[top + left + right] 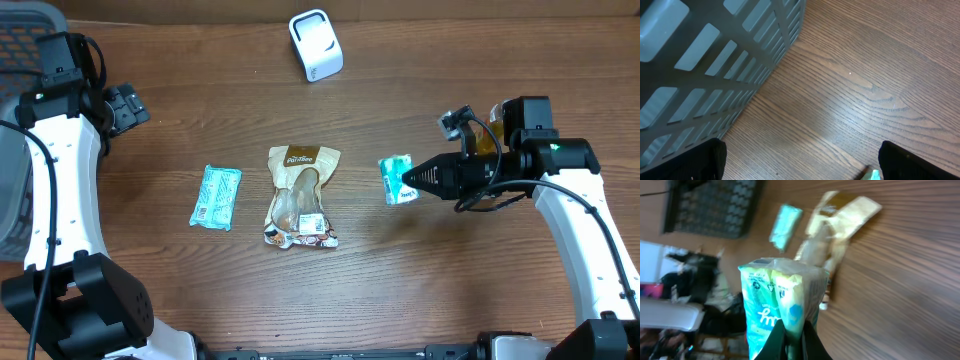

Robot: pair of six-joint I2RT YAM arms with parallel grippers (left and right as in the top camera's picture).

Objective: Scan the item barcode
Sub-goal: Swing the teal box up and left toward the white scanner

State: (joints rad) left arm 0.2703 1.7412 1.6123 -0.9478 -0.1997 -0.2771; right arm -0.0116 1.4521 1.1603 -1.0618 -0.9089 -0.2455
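Fingers (776, 342) of right gripper (408, 182) clamped on teal packet (396, 180), right of tan pouch (300, 195) on desk (450, 290). Left gripper (128, 105) fingers wide apart beside grey basket (715, 50).

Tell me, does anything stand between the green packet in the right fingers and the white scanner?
Nothing visible does. Only bare table lies between the green packet, pinched in the right fingers, and the white scanner. The brown pouch lies off to the side of that path.
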